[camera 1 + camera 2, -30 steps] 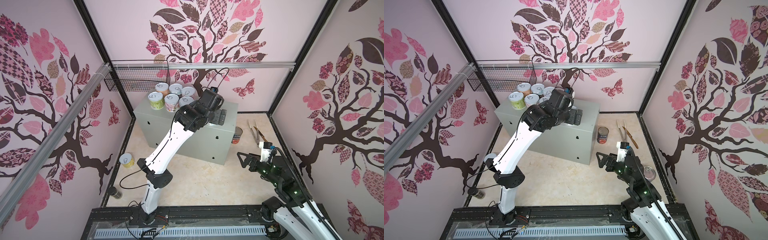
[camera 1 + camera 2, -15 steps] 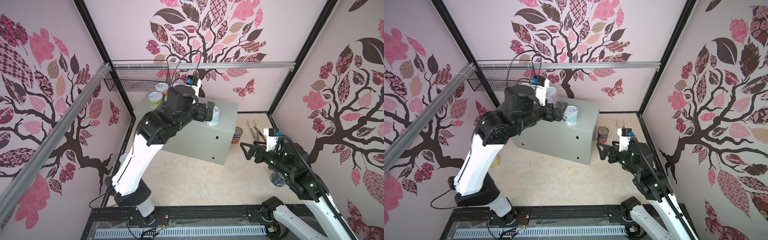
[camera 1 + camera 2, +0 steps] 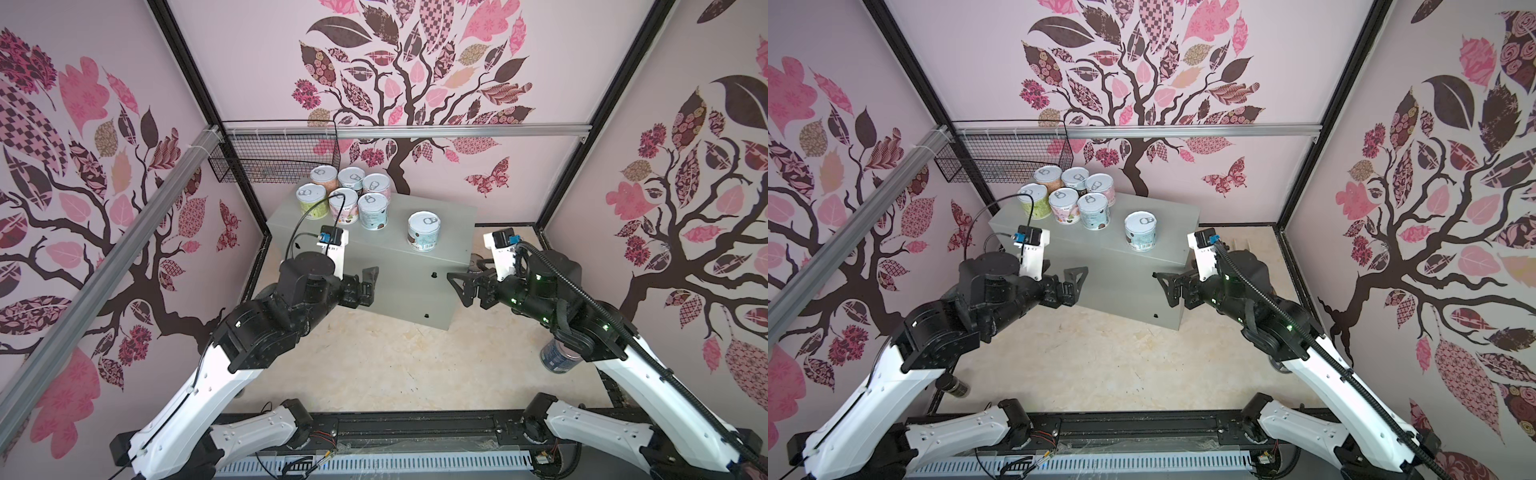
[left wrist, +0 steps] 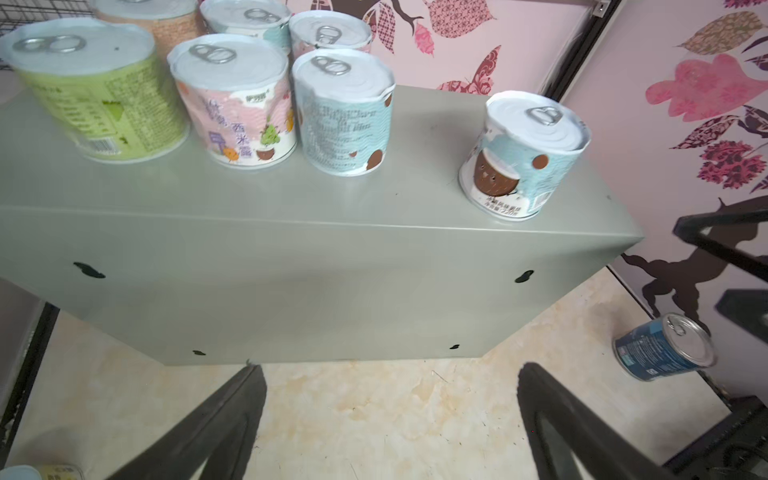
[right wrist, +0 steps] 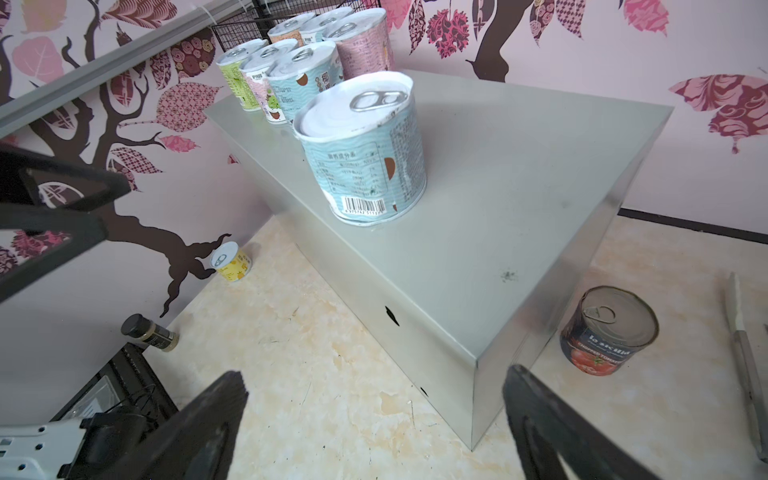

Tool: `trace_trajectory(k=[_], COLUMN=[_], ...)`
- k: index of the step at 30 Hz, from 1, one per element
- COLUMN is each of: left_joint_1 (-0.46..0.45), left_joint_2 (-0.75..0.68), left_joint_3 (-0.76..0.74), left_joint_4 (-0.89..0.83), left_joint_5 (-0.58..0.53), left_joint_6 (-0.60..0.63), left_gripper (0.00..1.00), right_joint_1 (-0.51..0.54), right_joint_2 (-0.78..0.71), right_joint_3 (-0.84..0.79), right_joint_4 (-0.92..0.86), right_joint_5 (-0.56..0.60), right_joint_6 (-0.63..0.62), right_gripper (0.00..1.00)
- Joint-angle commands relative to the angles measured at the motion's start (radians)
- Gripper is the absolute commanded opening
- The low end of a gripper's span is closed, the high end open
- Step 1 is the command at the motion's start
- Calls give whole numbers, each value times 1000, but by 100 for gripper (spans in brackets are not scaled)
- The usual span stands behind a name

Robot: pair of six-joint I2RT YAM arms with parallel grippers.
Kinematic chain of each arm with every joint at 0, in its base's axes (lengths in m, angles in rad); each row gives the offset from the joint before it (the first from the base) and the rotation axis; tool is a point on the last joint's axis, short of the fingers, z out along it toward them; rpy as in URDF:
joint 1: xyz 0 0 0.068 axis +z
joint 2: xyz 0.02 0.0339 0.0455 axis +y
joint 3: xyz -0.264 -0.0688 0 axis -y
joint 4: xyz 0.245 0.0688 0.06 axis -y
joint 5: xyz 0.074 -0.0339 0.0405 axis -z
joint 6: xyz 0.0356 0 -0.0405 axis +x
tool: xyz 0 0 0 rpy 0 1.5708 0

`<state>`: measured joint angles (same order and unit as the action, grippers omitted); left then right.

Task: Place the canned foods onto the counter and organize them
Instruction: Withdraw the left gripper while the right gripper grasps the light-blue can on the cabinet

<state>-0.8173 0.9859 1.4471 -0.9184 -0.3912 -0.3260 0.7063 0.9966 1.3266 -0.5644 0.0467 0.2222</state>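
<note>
a tall blue can [image 3: 559, 360] sits on the floor near right, partly under the right arm. the left gripper [image 3: 369, 286] and right gripper [image 3: 462, 286] hang spread and empty before the counter [image 3: 415, 286]. on top, a lone blue can [image 3: 423, 231] stands beyond and between them, and six cans [image 3: 345, 195] cluster far left.

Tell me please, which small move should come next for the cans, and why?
I would probably move the open, empty right end effector toward the lone blue can. It stands apart from the six cans on the counter, close to that arm, and the counter top shows free room next to those six.
</note>
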Motion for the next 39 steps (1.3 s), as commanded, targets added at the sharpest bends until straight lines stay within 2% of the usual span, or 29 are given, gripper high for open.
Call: trace_trajectory(k=[1, 7, 13, 24, 39], left_joint_1=[4, 6, 7, 10, 10], left_joint_2=[-107, -211, -239, -264, -281], left_joint_3=[-150, -341, -468, -553, -604], left_joint_4=[58, 56, 91, 120, 130], left_joint_5=[-54, -72, -50, 21, 36], left_joint_6=[-31, -66, -94, -99, -76], left_gripper=[98, 98, 98, 98, 98], right_joint_1=[5, 4, 7, 11, 11], right_joint_2=[52, 151, 227, 382, 558], right_joint_3=[64, 144, 199, 306, 486], right_joint_4=[-11, -9, 8, 52, 46], right_joint_5=[62, 68, 79, 82, 106], right_joint_6=[-25, -51, -58, -67, -105], right_gripper=[99, 99, 100, 100, 99])
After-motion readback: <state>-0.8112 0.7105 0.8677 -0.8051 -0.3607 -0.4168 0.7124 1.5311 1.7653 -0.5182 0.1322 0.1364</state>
